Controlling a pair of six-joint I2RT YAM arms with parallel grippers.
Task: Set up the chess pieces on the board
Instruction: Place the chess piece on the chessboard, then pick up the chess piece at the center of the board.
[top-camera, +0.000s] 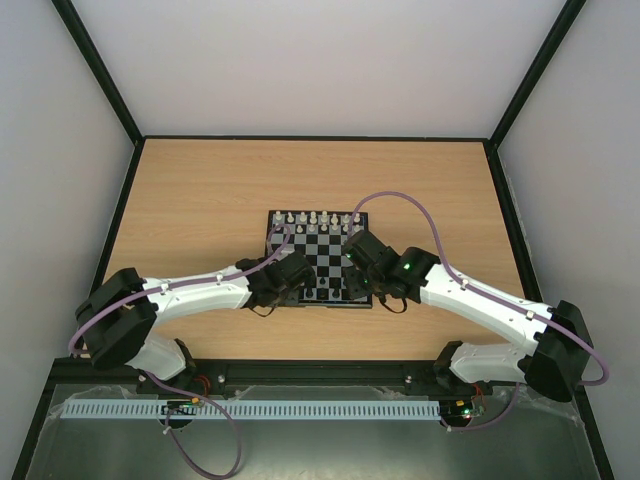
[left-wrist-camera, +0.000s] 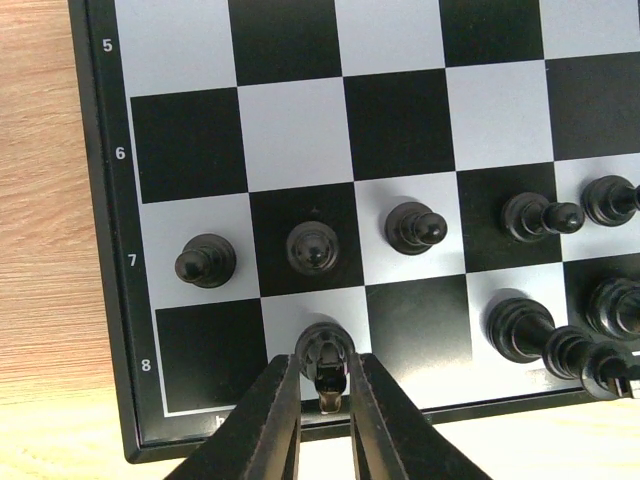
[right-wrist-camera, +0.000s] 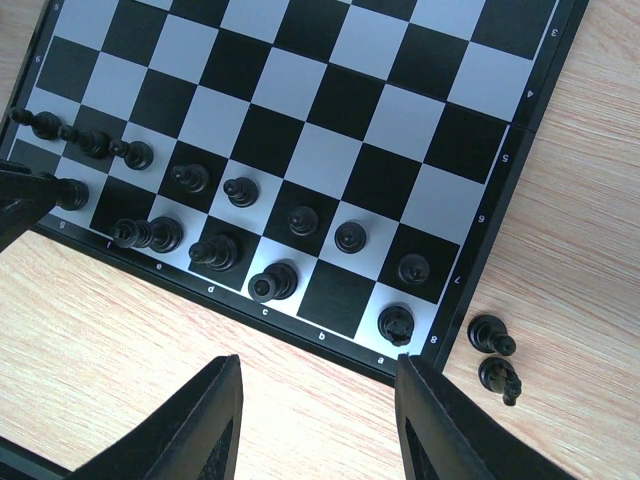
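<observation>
Your left gripper (left-wrist-camera: 323, 372) is clamped on a small black chess piece (left-wrist-camera: 323, 345) at the bottom centre of the left wrist frame. The piece sits dead between the fingertips, standing up so its long axis points roughly at the camera. It's over the light square in row 8, one in from the numbered border of the black and light-grey checkered board (left-wrist-camera: 290, 130). I can't tell if its base is actually down on the square. My guess is you're at the let-go stage and want a straight lift after, no sideways drift. The row of black pawns (left-wrist-camera: 313, 247) is just above it in frame, though the dark squares either side of it in row 8 are bare.

Your right gripper (right-wrist-camera: 318, 370) hangs with its jaws spread wide and nothing in them, over the light wooden table (right-wrist-camera: 150, 350) just below the board's edge in the right wrist frame. Two spare black pieces (right-wrist-camera: 492, 335) sit off the board at lower right, just beside the corner marked 8, up and right of the right-hand finger. That arm is clearly the nearer one for them, and I reckon they're meant for the row 8 gaps.

On the far side in the top view, the white pieces (top-camera: 315, 217) line the board's upper edge.
</observation>
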